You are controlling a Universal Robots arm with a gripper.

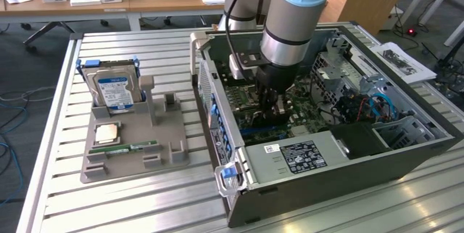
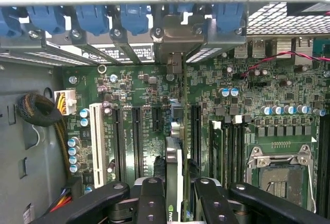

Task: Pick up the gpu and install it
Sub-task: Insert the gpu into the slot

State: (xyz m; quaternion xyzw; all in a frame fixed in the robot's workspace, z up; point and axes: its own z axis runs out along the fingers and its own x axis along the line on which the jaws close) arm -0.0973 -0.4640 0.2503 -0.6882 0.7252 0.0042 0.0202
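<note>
Open computer case point(image 1: 406, 157) on a slatted table point(image 1: 145, 200), with the arm reaching down inside. The gripper point(image 2: 175, 201) is closed partway on the gpu point(image 2: 174, 157), which it holds edge-on and upright just above the green motherboard point(image 2: 144, 105), the card's end bracket point(image 2: 175, 48) up against the case's rear slots. A hard drive point(image 1: 114, 92) stands in the grey tray point(image 1: 123, 162) beside the case

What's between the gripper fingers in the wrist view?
The gpu, seen edge-on, stands between the gripper fingers, above the motherboard slots. This shows in the wrist view.
</note>
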